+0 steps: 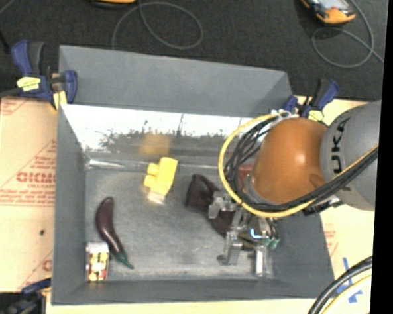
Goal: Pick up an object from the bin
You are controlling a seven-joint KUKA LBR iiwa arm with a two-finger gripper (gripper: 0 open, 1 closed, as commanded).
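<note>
We see the pincer (245,259) low over the front-right end of a dark brown lump in the bin (177,251), near the front wall on the right side. Its two fingers are spread apart, with that end of the lump between them. The nearest thing is this dark brown lump (198,191), which lies mostly up and to the left of the pincer, toward the back wall, but reaches under the pincer and in to the fingers. Its long axis seems to run slantwise from back-left to front-right, roughly toward the pincer. We judge that a grasp on it needs no move to the back-left. A yellow block (160,177) lies just beyond the lump, and a purple toy aubergine (107,226) is well apart at the left.
</note>
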